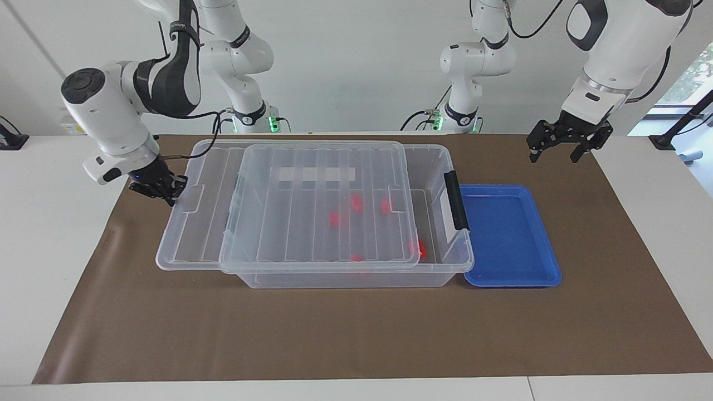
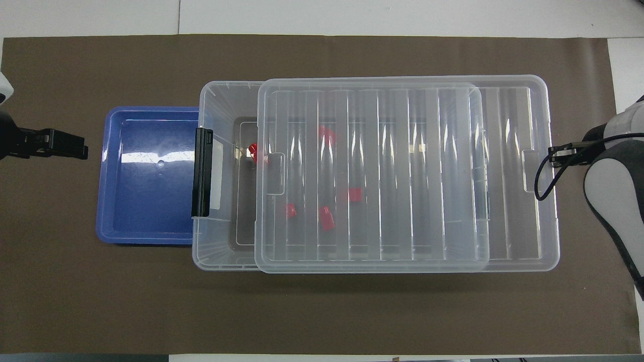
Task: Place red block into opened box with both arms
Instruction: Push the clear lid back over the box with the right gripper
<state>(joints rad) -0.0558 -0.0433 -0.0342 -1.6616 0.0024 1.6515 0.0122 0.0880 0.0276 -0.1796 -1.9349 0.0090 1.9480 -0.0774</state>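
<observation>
The clear box (image 1: 440, 267) stands mid-table with its ribbed lid (image 1: 312, 223) lying across most of it, leaving a narrow gap at the black-latch end. Several red blocks lie inside. One red block (image 2: 253, 151) shows at the lid's edge; another red block (image 1: 334, 218) shows through the lid. My right gripper (image 1: 169, 196) is shut on the lid's end rim, toward the right arm's end of the table. My left gripper (image 1: 553, 157) hangs open and empty, raised over the mat past the tray's outer end.
A shallow blue tray (image 1: 509, 234) with nothing in it sits against the box's latch end. A brown mat (image 1: 334, 334) covers the table. The lid still overhangs the box at the right arm's end.
</observation>
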